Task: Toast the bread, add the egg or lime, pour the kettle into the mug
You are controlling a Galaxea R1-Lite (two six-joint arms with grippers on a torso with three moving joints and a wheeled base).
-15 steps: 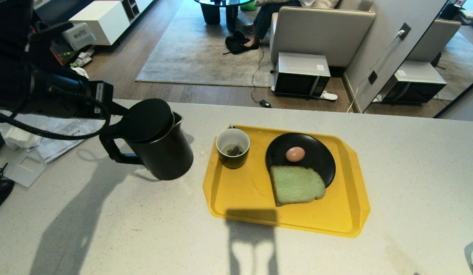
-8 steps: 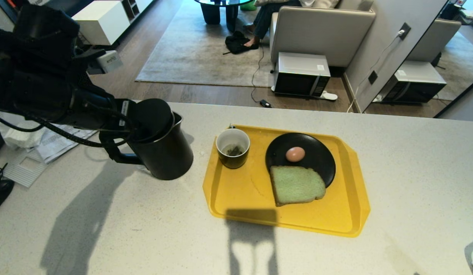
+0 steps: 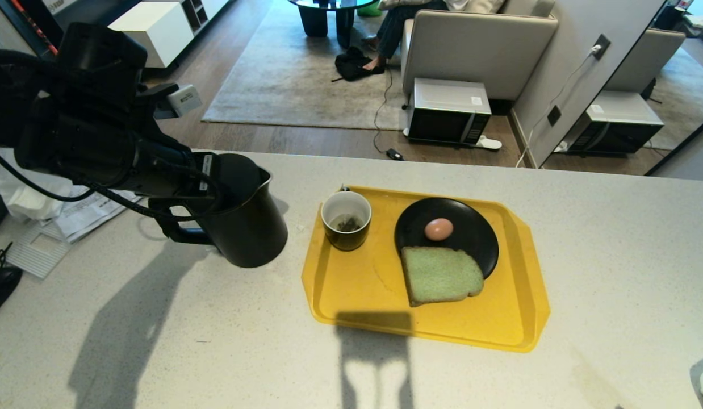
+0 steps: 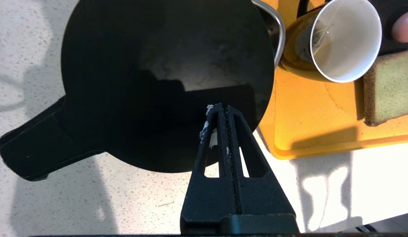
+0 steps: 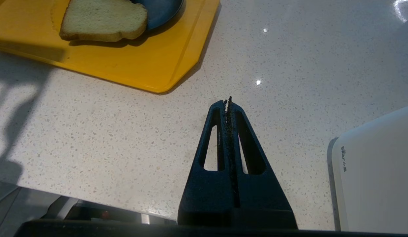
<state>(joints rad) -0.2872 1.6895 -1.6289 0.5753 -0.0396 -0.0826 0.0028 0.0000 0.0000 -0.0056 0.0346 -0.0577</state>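
While your left arm reaches in from the left of the head view, its left gripper point(image 3: 224, 190) sits over the lid of the kettle point(image 3: 243, 218), which stands on the pale counter point(image 3: 158, 341) just left of the yellow tray point(image 3: 499, 329). You cannot see the fingertips here, as the wrist covers them. On the tray the mug point(image 3: 346, 220) stands at the far-left corner with a tea bag inside, well clear of the kettle's spout. Beside it a black plate point(image 3: 471, 227) carries a brown egg point(image 3: 439, 229), and the bread point(image 3: 440, 275) lies half on the plate's rim, half on the tray. Papers point(image 3: 84, 210) lie on the counter behind the arm. Beyond the counter you see a microwave point(image 3: 448, 111) on the floor and a seated person's leg point(image 3: 394, 28).

From your left wrist view, the fingers point(image 4: 220, 138) are pressed together with nothing between them, their tips above the kettle's flat lid point(image 4: 158, 65); whether they touch it you cannot tell. The handle point(image 4: 32, 151) juts off to one side. The mug point(image 4: 342, 42), the egg point(image 4: 405, 26) and the bread point(image 4: 388, 85) show past the lid.

From your right wrist view, the right gripper point(image 5: 227, 105) is also pinched closed and empty, hanging over bare counter near the tray's corner point(image 5: 164, 85), with the bread point(image 5: 103, 19) on the tray and a white appliance point(image 5: 375, 171) beside it.
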